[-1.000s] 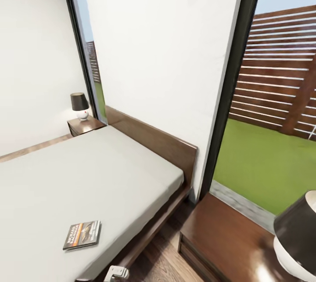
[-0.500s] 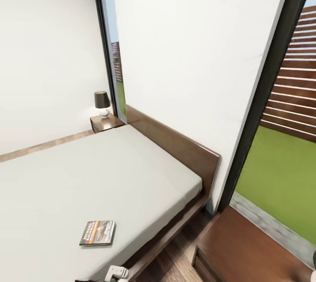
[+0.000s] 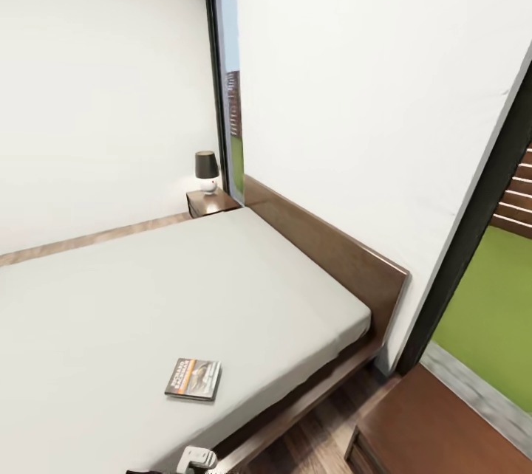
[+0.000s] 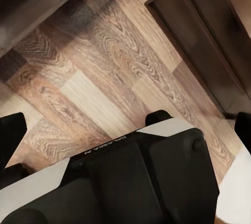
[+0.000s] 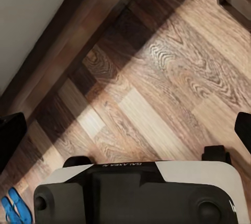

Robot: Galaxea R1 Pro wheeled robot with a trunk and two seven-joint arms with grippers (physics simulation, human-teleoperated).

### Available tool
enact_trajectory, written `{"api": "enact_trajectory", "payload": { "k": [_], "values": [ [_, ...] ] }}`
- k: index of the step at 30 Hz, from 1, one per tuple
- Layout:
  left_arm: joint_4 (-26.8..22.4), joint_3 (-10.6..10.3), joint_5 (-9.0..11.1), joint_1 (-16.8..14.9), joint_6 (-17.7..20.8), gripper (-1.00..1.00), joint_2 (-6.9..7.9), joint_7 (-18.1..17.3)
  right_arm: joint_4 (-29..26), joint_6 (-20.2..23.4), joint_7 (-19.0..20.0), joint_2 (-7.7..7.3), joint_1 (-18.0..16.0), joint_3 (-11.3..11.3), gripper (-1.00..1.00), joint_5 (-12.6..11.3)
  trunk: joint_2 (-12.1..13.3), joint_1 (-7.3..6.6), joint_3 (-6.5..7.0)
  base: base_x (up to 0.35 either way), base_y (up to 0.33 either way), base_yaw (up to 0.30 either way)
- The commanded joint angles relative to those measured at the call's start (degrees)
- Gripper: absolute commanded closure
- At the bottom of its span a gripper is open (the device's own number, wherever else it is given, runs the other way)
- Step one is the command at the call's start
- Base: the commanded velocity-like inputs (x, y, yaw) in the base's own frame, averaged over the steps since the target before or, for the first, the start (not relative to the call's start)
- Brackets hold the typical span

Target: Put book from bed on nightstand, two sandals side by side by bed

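head view: book point(image 3: 193, 379) flat on bed point(image 3: 148, 297), lower centre, near front edge; nightstand point(image 3: 212, 202) upper centre. sandals point(image 5: 12, 206) side by side on floor point(image 5: 157, 109), right wrist lower left. fingers' spread probably wide, cannot tell.

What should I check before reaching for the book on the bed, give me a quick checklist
1. Book in sight: ok, it lies flat on the mattress of the bed, near the edge closest to the robot.
2. Nothing on top of the book: ok, its cover is bare.
3. Drop-off spot: ok, the near nightstand shows free wooden top beside its lamp; the far nightstand carries a lamp.
4. Left gripper empty: ok, fingers apart over the wood floor, holding nothing.
5. Right gripper empty: ok, fingers apart, holding nothing.
6. Sandals located: ok, the blue pair lies on the floor in the right wrist view; how they sit relative to the bed, cannot tell.
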Motion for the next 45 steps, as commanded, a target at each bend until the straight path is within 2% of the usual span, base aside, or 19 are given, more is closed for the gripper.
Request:
{"api": "enact_trajectory", "payload": {
  "k": [1,45],
  "values": [
    [-0.1,-0.3,0.4,0.0,0.5,-1.0,0.02,-0.2,0.2,0.0,0.3,0.0,-0.1,0.5,-1.0,-0.6,-0.1,0.03,-0.12,0.0,0.0,0.292],
    [-0.1,-0.3,0.4,0.1,0.5,-1.0,0.02,-0.2,0.2,0.1,0.5,0.0,-0.1,0.5,-1.0,-0.7,-0.1,0.03,-0.12,0.0,0.0,0.292]
  ]
}}
